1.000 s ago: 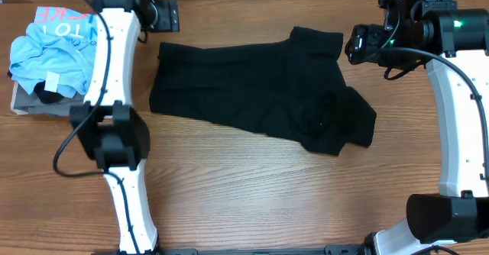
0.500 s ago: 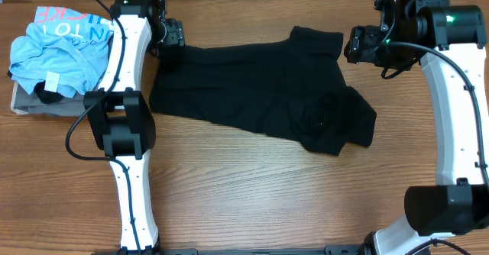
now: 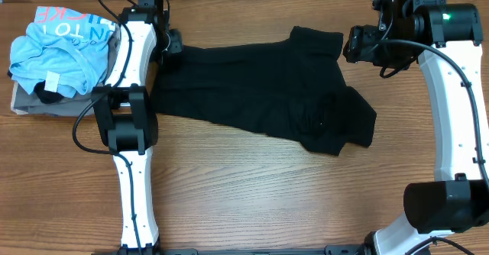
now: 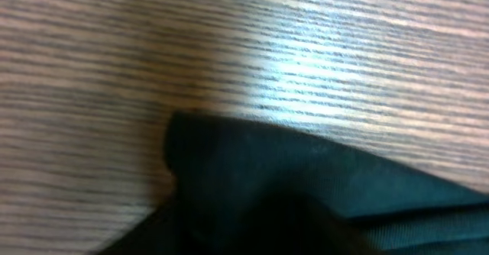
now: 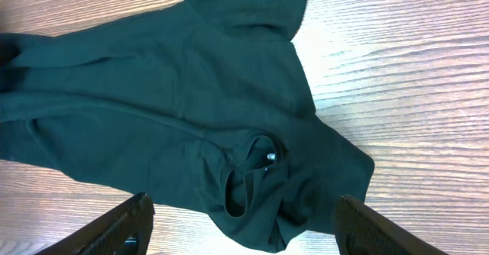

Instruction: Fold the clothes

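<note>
Tabletop (image 3: 252, 201) around clothes (image 3: 252, 87) (edges rumpled)

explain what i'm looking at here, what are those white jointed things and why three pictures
Those are two robot arms at a wooden table: the left arm and right arm. One picture looks down from above; the other two come from cameras on each wrist. A large black soft fabric garment lies spread and rumpled; a light blue printed T-shirt sits on a folded grey-tan garment at the left edge. The left gripper is at the black garment's corner; whether it grips is unclear. The right gripper is open, holding nothing.
</note>
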You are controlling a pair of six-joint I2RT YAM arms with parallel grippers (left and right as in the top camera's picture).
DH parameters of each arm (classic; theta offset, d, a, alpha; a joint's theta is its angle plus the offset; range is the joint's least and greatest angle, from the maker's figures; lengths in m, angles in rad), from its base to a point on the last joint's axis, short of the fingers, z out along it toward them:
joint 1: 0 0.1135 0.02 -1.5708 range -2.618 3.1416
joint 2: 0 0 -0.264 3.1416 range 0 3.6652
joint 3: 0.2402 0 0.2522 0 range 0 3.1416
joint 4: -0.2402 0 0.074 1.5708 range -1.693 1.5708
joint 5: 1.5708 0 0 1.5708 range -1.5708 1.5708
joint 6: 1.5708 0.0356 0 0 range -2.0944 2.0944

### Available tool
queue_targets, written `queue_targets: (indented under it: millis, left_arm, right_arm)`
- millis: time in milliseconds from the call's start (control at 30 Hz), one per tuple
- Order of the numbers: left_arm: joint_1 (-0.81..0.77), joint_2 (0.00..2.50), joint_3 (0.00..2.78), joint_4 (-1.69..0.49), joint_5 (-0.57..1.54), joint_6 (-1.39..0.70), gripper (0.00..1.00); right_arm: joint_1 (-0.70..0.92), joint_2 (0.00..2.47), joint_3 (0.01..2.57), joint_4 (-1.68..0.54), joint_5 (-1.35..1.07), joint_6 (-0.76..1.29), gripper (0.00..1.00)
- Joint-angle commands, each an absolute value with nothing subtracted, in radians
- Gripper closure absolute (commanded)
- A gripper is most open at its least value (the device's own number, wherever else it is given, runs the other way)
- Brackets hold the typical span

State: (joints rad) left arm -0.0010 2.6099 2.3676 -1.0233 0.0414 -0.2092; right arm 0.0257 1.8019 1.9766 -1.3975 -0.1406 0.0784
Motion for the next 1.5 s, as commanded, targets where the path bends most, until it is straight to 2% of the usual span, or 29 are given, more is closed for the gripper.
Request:
queue_targets:
  millis: [0, 33, 67, 533, 1000, 1033, 1067, 1100, 1300, 1467]
  left_arm:
    - [0.006, 2.627, 2.365, -1.019, 0.045, -0.218, 0.67]
    - [0.006, 2.627, 2.365, -1.020, 0.045, -0.218, 0.72]
    - [0.006, 2.627, 2.365, -1.020, 0.045, -0.218, 0.73]
    - [0.008, 2.558, 2.380, -1.037, 0.028, -0.217, 0.77]
    - [0.008, 2.488, 2.380, -1.075, -0.008, -0.210, 0.74]
    - [0.008, 2.488, 2.380, -1.075, -0.008, -0.209, 0.75]
    - [0.008, 2.488, 2.380, -1.077, -0.008, -0.210, 0.89]
    - [0.008, 2.488, 2.380, -1.079, -0.008, -0.209, 0.96]
    - [0.008, 2.487, 2.380, -1.097, -0.010, -0.208, 0.96]
    - [0.008, 2.484, 2.380, -1.137, -0.008, -0.205, 0.96]
  right_arm:
    - [0.017, 1.797, 1.982, -1.386, -0.131, 0.074, 0.22]
    - [0.017, 1.797, 1.982, -1.383, -0.131, 0.074, 0.22]
    - [0.017, 1.797, 1.982, -1.380, -0.131, 0.074, 0.22]
    - [0.017, 1.797, 1.982, -1.339, -0.132, 0.074, 0.26]
    - [0.017, 1.797, 1.982, -1.341, -0.132, 0.075, 0.27]
    - [0.017, 1.797, 1.982, -1.341, -0.132, 0.075, 0.27]
    - [0.017, 1.797, 1.982, -1.342, -0.133, 0.075, 0.27]
    - [0.017, 1.797, 1.982, -1.344, -0.133, 0.075, 0.27]
    - [0.022, 1.797, 1.982, -1.333, -0.133, 0.078, 0.30]
    - [0.047, 1.826, 1.982, -1.203, -0.127, 0.078, 0.33]
